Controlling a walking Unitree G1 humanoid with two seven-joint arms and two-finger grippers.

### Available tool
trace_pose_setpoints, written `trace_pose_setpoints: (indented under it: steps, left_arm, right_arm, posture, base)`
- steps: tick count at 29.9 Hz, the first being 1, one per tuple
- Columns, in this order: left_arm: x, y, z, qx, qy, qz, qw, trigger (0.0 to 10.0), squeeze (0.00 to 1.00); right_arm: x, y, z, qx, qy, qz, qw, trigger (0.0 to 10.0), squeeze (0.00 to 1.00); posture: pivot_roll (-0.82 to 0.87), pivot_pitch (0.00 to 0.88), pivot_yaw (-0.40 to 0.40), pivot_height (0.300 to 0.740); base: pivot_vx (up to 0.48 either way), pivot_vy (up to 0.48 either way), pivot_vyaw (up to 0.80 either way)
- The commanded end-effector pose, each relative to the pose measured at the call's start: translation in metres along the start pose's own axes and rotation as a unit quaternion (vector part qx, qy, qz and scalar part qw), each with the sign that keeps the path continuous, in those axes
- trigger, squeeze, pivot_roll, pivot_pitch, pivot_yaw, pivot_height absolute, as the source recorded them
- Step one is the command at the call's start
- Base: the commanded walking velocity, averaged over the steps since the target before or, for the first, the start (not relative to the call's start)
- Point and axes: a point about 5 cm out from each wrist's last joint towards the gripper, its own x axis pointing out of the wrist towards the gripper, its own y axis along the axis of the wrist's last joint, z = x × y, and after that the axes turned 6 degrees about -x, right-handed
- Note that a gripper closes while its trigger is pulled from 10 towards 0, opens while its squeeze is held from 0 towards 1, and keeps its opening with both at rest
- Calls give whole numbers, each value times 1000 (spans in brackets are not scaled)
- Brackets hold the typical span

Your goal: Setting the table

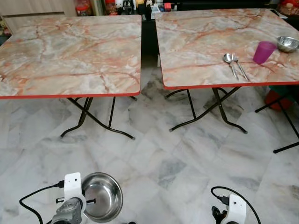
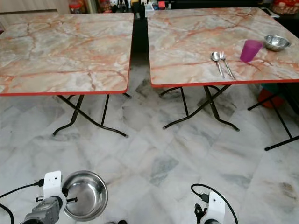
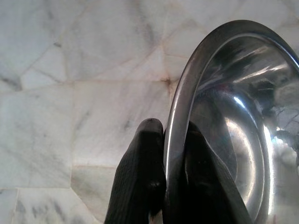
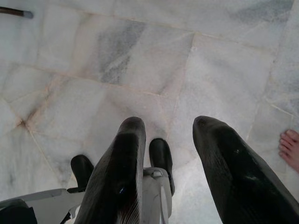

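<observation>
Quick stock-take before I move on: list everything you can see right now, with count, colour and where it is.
Tables: 2, marbled tops with red edges, side by side ahead on black folding legs.
Carried bowl: 1, steel, low on the robot's left, rim pinched by the left hand.
Far bowl: 1, steel, far right of the right table.
Cup: 1, purple, beside that far bowl.
Spoon and fork: 1 each, silver, side by side, left of the cup.
Jars and bottles: several, blurred, behind the tables.
Person's foot: 1, bare, on the marble floor.
Left hand: shut on the bowl rim.
Right hand: open above the floor.
</observation>
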Motion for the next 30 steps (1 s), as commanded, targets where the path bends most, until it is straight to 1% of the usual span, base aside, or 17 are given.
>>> trace_pose_setpoints:
  steps: [1,6,9,19,21,22,23,30]
  left_arm:
    - [-1,-8,-1,7,5,-14,1000,10000,0]
    - [-3,-19,0,10,6,-33,999,10000,0]
    - [-3,-22,-1,11,6,-37,999,10000,0]
    - [-5,-30,-12,12,16,-52,998,10000,0]
    - [-7,-34,-19,19,25,-57,998,10000,0]
    - [-7,-34,-19,19,25,-57,998,10000,0]
    - [-8,-37,-21,11,24,-60,998,10000,0]
    - [-12,-47,-37,17,37,-80,996,10000,0]
  right_arm:
    - [-1,-4,1,-1,0,-9,1000,10000,0]
    - [-1,-4,0,-2,2,-9,1000,10000,0]
    - [-1,-5,1,-2,2,-9,1000,10000,0]
    - [-1,-5,1,-3,2,-11,1000,10000,0]
    - [-1,-6,1,-3,2,-12,1000,10000,0]
    - [-1,-6,1,-3,2,-12,1000,10000,0]
    - [-1,-6,1,-3,3,-12,1000,10000,0]
    - [-2,-7,1,-3,5,-14,1000,10000,0]
  posture:
    - [-5,135,28,740]
    - [-12,130,29,740]
    - [-13,124,29,740]
    - [-13,110,28,740]
    - [-14,107,28,740]
    - [-14,107,28,740]
    - [-15,104,27,740]
    - [-16,96,28,740]
  base:
    - [480,0,0]
    - [480,0,0]
    - [480,0,0]
    - [480,0,0]
    - [307,0,0]
    - [307,0,0]
    - [0,0,0]
    - [0,0,0]
